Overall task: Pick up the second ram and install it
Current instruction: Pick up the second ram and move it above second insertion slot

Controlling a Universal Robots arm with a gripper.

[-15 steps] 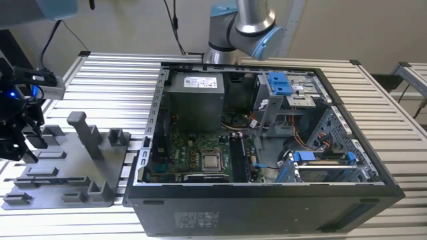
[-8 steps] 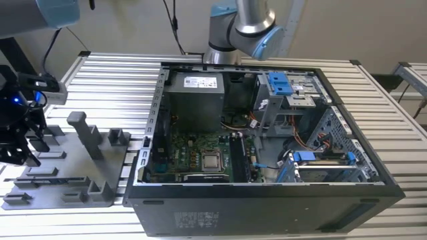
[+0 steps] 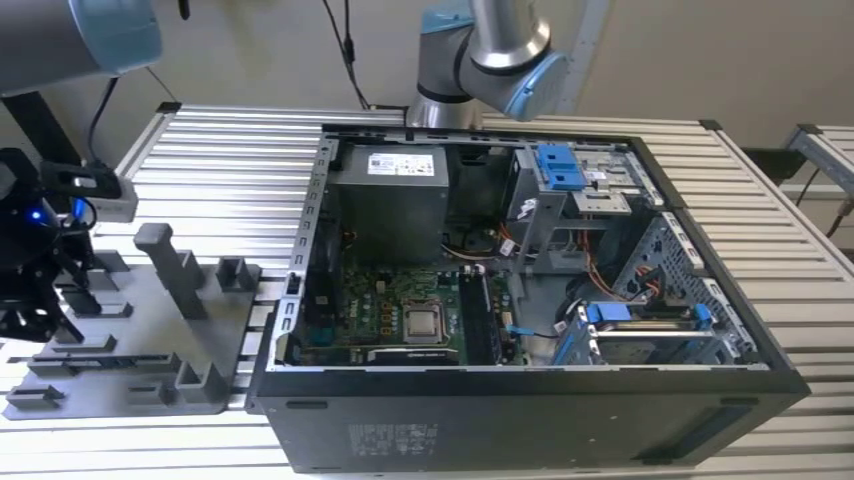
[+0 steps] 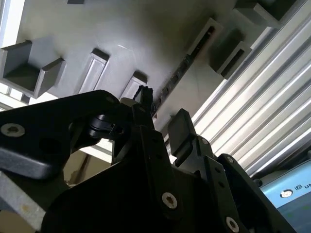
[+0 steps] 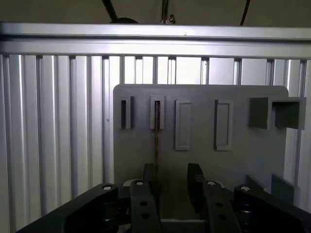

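First wrist view shows you the gripper (image 5: 171,177) open, jaws either side of the second ram (image 5: 156,136), which stands on edge in a slot of the fixture plate (image 5: 243,155), lower left of the exterior view, its long axis running straight away from the gripper.

Soft even light; glare streaks the slatted table (image 4: 262,111).

I see grey fixture plate (image 3: 134,330) with upright posts on slatted table (image 3: 227,150); open computer case (image 3: 534,425) just beside it, motherboard (image 3: 387,300) inside, blue brackets (image 3: 561,168), probably drive caddies.
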